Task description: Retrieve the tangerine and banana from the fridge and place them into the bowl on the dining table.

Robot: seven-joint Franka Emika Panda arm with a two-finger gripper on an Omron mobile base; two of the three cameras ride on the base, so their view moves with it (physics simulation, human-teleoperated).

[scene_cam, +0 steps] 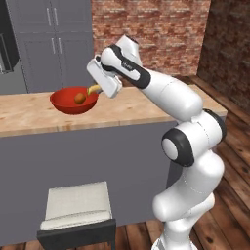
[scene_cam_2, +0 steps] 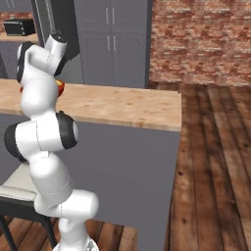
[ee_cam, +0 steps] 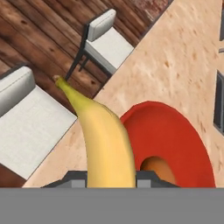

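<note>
The fingers grip the banana [ee_cam: 107,140] at its thick end, just above the bowl [scene_cam: 66,103] on the surface [scene_cam: 136,105]; the tangerine [scene_cam: 79,98] already lies inside. The banana looks light, smooth and easily bruised.

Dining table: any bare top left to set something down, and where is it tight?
The dining table is bare wood from the bowl rightward to its end, and left of the bowl too. It is tight at the bowl: the tangerine lies inside, and the tool holds the banana over its rim.
</note>
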